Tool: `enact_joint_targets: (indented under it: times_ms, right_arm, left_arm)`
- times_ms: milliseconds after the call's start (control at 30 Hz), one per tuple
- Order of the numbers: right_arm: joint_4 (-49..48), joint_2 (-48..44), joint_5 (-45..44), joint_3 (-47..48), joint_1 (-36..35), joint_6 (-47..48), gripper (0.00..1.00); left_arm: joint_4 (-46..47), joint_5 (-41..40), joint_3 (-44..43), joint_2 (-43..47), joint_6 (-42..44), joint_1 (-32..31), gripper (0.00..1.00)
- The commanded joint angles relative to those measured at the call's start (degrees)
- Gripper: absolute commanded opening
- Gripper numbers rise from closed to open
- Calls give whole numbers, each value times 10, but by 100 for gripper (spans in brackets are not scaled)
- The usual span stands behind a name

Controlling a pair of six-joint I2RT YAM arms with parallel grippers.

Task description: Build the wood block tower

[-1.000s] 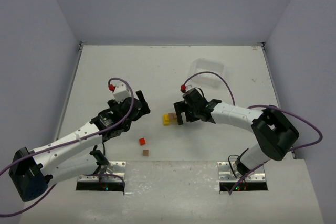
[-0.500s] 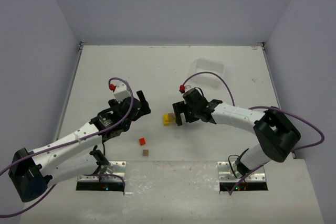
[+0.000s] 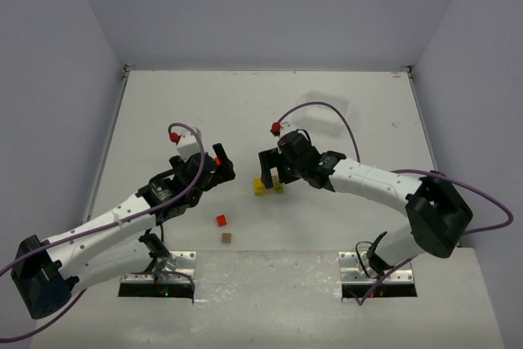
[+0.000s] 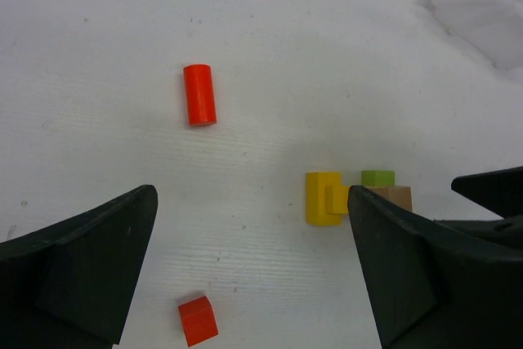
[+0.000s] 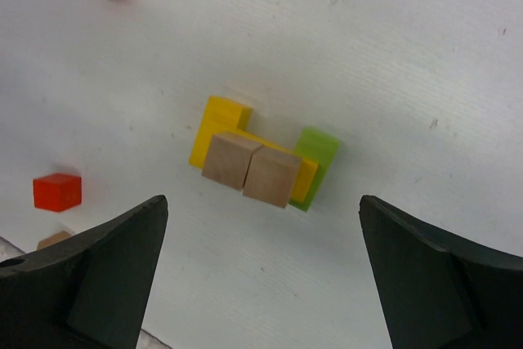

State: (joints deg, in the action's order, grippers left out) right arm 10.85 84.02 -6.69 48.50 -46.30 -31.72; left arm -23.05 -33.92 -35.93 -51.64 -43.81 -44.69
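The wood block tower [image 3: 266, 185] is a low stack at mid-table. In the right wrist view two plain brown cubes [image 5: 252, 169] lie side by side on a yellow bar, which rests on a yellow block [image 5: 214, 123] and a green block [image 5: 319, 153]. My right gripper [image 3: 274, 172] hovers over it, open and empty [image 5: 263, 210]. My left gripper [image 3: 222, 165] is open and empty to the left of the tower [image 4: 251, 194]. Loose pieces are a red cylinder [image 4: 199, 94], a red cube [image 3: 221, 220] and a brown cube [image 3: 226, 238].
A clear plastic tray [image 3: 327, 110] stands at the back right. The right gripper's black fingers [image 4: 490, 198] show at the right edge of the left wrist view, just beyond the tower. White walls ring the table.
My right gripper has moved left and toward the back, and now stands over the tower. The left arm has barely moved. Both grippers stayed open.
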Motion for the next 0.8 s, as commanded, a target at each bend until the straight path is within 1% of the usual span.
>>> enact_joint_targets:
  times_ms: [0,200,333,467,767]
  right_arm:
    - [10,35,-92,87,-4,-12,99]
    - [67,106,-148,158,1,-11,99]
    - [93,143,-147,183,13,-21,99]
    - [100,155,-141,186,13,-23,99]
    - [108,148,-136,165,14,-31,99]
  left_arm:
    - [24,11,6,26,4,-2,100]
    - [20,15,10,33,4,-3,100]
    - [19,12,11,34,5,-2,100]
    - [18,8,11,32,6,-3,100]
    - [18,2,11,26,5,-3,100]
